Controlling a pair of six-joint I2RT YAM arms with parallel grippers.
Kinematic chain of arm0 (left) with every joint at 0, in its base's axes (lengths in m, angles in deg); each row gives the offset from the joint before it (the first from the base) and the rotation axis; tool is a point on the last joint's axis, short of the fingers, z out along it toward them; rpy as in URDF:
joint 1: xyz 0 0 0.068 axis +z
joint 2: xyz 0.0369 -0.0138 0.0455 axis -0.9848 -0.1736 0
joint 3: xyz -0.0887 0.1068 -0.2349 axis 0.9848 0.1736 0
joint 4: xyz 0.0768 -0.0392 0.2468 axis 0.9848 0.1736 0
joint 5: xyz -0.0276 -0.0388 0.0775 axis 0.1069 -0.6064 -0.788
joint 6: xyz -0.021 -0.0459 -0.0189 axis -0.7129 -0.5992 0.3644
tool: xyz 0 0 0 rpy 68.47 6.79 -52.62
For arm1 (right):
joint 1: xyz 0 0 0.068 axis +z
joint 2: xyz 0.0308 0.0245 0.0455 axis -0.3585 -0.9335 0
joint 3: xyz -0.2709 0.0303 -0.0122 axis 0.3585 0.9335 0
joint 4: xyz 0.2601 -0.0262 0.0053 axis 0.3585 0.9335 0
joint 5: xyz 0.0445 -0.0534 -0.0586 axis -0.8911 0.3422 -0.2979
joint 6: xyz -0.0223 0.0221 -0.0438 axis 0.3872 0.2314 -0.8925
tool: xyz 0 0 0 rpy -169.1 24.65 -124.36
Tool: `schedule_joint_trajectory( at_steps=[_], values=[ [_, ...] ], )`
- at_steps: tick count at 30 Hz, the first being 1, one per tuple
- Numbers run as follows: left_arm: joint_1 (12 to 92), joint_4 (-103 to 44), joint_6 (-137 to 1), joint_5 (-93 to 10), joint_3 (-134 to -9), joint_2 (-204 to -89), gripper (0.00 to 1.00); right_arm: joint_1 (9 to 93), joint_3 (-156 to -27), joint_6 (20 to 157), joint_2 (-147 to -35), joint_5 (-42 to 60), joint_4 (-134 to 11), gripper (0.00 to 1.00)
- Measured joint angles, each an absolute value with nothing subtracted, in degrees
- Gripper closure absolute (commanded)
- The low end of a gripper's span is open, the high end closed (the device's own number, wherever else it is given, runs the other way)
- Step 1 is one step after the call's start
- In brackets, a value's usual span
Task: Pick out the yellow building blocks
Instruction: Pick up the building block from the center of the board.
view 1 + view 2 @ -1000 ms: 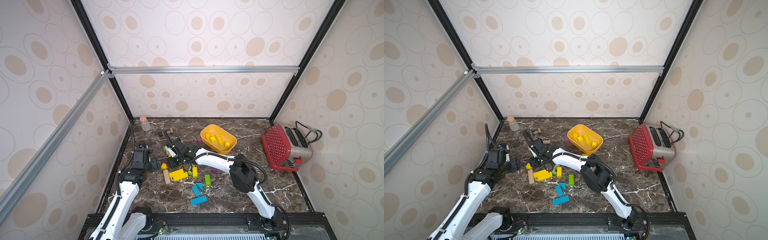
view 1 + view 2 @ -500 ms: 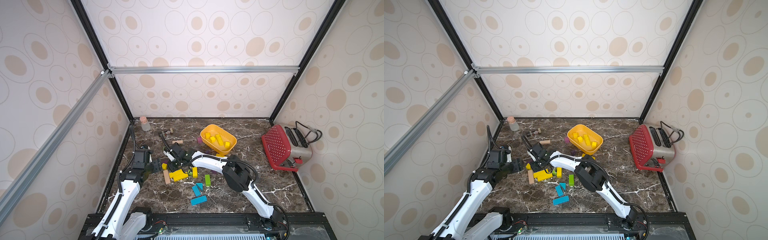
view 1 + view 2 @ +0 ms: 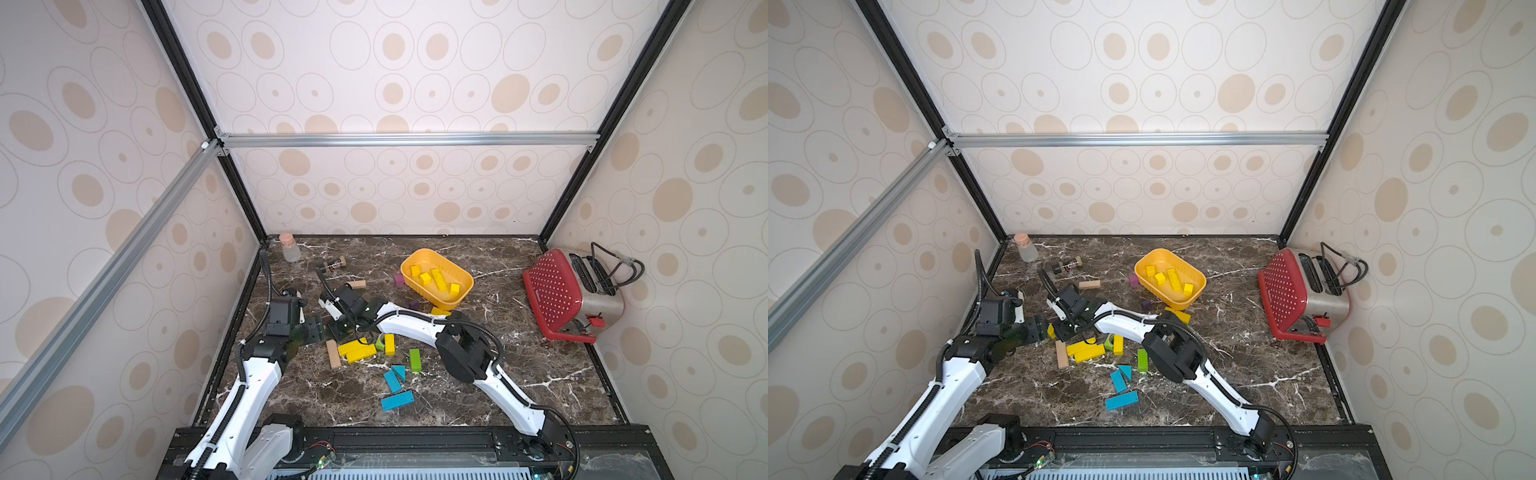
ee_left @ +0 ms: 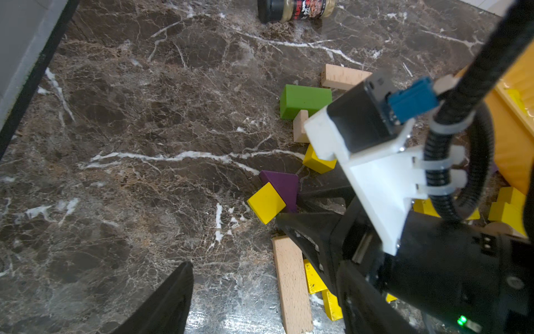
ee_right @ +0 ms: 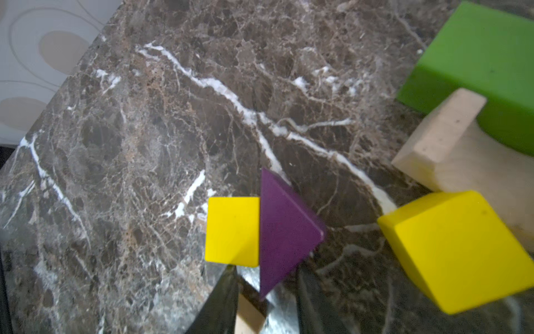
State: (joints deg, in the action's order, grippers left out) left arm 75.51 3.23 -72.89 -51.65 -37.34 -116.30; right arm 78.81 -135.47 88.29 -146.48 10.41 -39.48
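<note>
Several yellow building blocks (image 3: pixel 432 280) lie in the orange-yellow tub (image 3: pixel 465 291). Yellow bars (image 3: pixel 355 349) (image 3: pixel 1086 351) lie on the marble in both top views. A small yellow cube (image 5: pixel 232 231) (image 4: pixel 265 202) touches a purple triangle (image 5: pixel 283 231), and a second yellow cube (image 5: pixel 462 248) lies beside them. My right gripper (image 5: pixel 265 289) (image 3: pixel 338 328) is low over them. Its jaws are nearly together, with only the triangle's tip poking between them and nothing gripped. My left gripper (image 4: pixel 260 303) (image 3: pixel 316 328) stands open just beside it, over bare marble.
A red toaster (image 3: pixel 557 299) stands at the right wall and a corked bottle (image 3: pixel 289 248) in the back left corner. A spice jar (image 4: pixel 294 10) lies behind the blocks. Blue blocks (image 3: pixel 397 401), a green block (image 3: pixel 414 359) and a green block (image 4: pixel 303 99) lie loose.
My right gripper has moved forward and left, down toward the small yellow cube, and its jaws have drawn together. The left gripper has shifted slightly toward it.
</note>
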Motion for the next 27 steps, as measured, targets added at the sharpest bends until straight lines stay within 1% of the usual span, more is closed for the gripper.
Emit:
schedule_joint_trajectory(
  at_steps=[14,22,27],
  values=[
    [75.5,3.2,-72.6,-51.7,-37.4,-116.5,0.22,77.9,-141.5,86.5,-150.2,18.4,-36.6,0.68],
    [75.5,3.2,-72.5,-51.7,-37.4,-116.9,0.22,75.0,-144.5,88.0,-152.0,18.1,-36.4,0.7],
    [75.5,3.2,-72.5,-51.7,-37.4,-117.0,0.21,74.8,-143.3,88.8,-151.5,16.8,-37.3,0.7]
  ],
)
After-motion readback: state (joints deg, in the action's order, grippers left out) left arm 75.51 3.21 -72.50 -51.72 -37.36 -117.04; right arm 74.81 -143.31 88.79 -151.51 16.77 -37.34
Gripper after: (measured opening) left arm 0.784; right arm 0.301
